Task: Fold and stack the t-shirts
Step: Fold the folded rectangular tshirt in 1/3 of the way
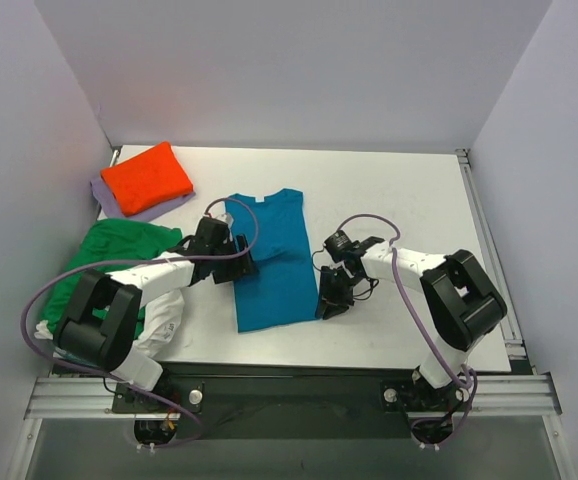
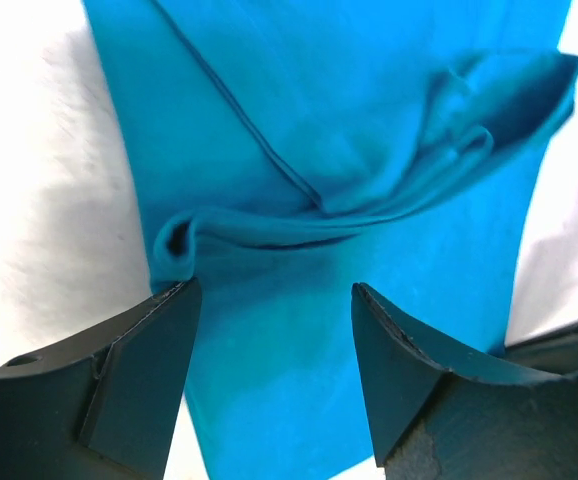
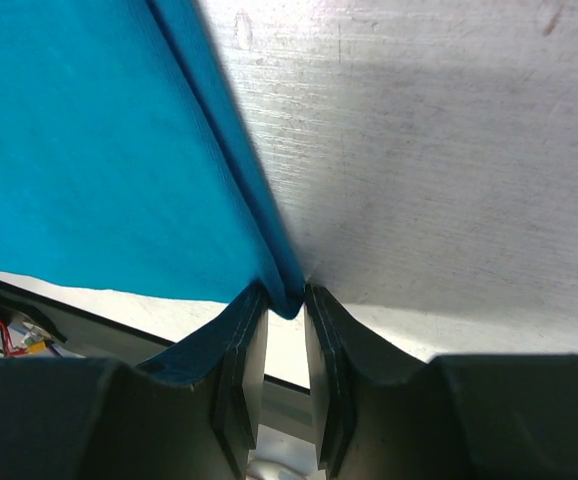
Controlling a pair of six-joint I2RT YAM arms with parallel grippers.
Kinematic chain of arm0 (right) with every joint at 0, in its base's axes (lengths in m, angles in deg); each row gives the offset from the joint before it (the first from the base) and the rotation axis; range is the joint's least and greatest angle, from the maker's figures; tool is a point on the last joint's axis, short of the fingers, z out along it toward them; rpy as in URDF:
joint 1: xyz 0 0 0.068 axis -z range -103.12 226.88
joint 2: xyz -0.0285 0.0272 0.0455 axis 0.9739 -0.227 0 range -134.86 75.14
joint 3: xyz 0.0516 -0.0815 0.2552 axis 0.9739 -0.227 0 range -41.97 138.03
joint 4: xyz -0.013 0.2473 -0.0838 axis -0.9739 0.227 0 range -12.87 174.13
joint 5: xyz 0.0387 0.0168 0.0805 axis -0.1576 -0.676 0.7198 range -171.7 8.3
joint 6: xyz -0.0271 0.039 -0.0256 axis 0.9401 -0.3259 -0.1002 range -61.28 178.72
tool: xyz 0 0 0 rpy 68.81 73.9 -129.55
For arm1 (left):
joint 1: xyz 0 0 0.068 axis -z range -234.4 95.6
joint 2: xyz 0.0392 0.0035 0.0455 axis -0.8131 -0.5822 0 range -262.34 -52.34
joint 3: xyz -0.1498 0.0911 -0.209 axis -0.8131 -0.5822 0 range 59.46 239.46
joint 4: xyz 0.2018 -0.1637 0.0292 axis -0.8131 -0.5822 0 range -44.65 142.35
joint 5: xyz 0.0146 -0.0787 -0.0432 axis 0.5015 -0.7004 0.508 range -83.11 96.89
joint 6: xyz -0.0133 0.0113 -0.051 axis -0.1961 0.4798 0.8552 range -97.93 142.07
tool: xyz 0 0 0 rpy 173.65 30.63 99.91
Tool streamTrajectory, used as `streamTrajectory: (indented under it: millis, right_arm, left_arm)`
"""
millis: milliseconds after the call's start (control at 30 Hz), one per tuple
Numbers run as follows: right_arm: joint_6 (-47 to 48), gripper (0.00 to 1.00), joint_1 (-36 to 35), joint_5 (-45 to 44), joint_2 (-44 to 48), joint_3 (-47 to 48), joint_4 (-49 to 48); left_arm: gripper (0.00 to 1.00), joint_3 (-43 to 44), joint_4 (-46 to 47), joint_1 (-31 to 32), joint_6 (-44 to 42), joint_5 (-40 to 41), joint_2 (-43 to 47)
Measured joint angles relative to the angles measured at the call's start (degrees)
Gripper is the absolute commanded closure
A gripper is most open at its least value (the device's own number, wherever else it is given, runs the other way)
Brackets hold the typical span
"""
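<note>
From above, the teal-blue t-shirt [image 1: 269, 262] lies near the middle of the white table [image 1: 419, 200], folded lengthwise into a long narrow strip with its collar toward the far edge and its hem toward the arms. At the far left corner the orange t-shirt [image 1: 147, 177] sits folded on top of the lavender t-shirt [image 1: 107, 203]. The green t-shirt [image 1: 109, 250] lies loose along the left side, with the white t-shirt [image 1: 169, 322] crumpled just near of it, under the left arm. The left arm reaches low across the table, and the left gripper [image 1: 241, 255] is at the strip's left edge. The right arm bends inward, its right gripper [image 1: 331, 300] at the strip's lower right edge. In the left wrist view the teal cloth runs down the middle of the frame, smooth except for a raised, puckered ridge running across it; the left gripper [image 2: 274, 300] hangs over it with its fingers [image 2: 149, 370] wide apart, holding nothing. In the right wrist view the right gripper [image 3: 287, 300] points down at the table, fingers [image 3: 244, 330] drawn close and pinching the doubled edge of the teal shirt.
</note>
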Motion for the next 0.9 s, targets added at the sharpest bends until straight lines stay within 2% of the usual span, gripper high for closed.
streamTrajectory:
  millis: [400, 633, 767, 900]
  right_arm:
    - [0.9, 0.78, 0.0, 0.9, -1.51, 1.44, 1.44]
    - [1.07, 0.78, 0.0, 1.09, -1.75, 1.62, 1.68]
    - [1.14, 0.82, 0.02, 1.07, -1.86, 1.75, 1.79]
    - [1.29, 0.87, 0.0, 1.18, -2.4, 2.08, 2.08]
  left_arm:
    - [0.27, 5.53, 0.92, -4.61, -0.98, 1.07, -4.59]
    - [0.27, 7.56, -0.22, -5.18, -2.34, 2.56, -4.13]
    - [0.27, 5.07, -1.6, -4.96, -2.78, 2.56, 0.28]
    - [0.29, -1.27, -4.83, -3.96, -3.08, 2.71, 10.4]
